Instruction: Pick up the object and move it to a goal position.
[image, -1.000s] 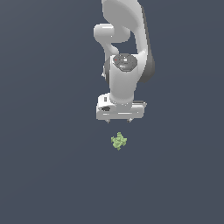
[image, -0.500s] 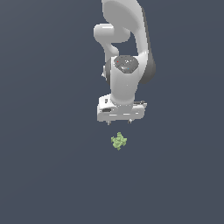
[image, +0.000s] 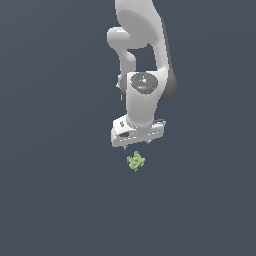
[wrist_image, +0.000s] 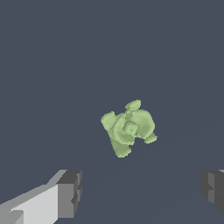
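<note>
One green object (image: 135, 161), two parted fingers (wrist_image: 69, 194)

My arm (image: 142, 55) is glossy white, built of rounded segments with dark grey joint bands; a grey disc (flecked blue and red) caps my wrist. My gripper (wrist_image: 142, 192) has white fingers tipped with dark grey pads (wrist_image: 70, 192).

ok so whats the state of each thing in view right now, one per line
hand: open, fingers spread wide, holding nothing, above the object
object: light green and lumpy, lying free on the dark surface, not touched by either finger, not yet picked up
arm: reaching down with the hand pointed at the surface, just behind the object in the exterior view
</note>
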